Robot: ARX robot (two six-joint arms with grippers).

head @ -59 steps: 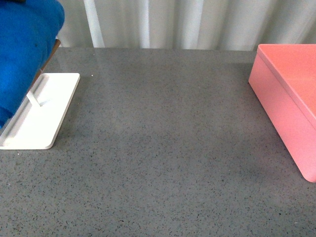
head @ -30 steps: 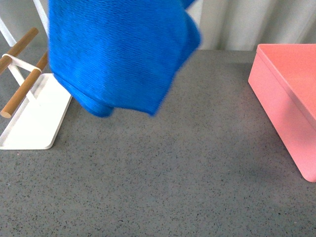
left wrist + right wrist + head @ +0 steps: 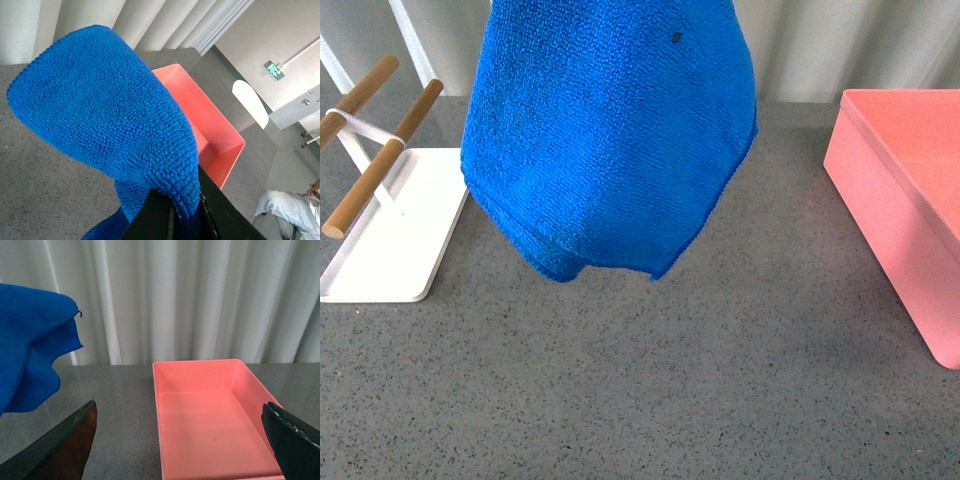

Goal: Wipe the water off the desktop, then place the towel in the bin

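The blue towel (image 3: 610,140) hangs in the air over the middle left of the grey desktop (image 3: 650,380), its lower edge clear of the surface. My left gripper (image 3: 182,215) is shut on a fold of the towel (image 3: 105,120); the gripper itself is out of the front view. The pink bin (image 3: 910,200) stands at the right edge of the desktop, empty inside. My right gripper (image 3: 180,440) is open and empty, its fingers (image 3: 65,447) wide apart before the bin (image 3: 210,415), with the towel (image 3: 30,350) off to one side. I see no water on the desktop.
A white tray (image 3: 395,235) with wooden bars (image 3: 380,165) stands at the left edge of the desktop. Pale curtains (image 3: 840,45) hang behind the table. The left wrist view shows a person (image 3: 295,212) beyond the table.
The towel has swung from the far left to the middle left and now hangs lower and fuller, uncovering the tray's wooden bars.
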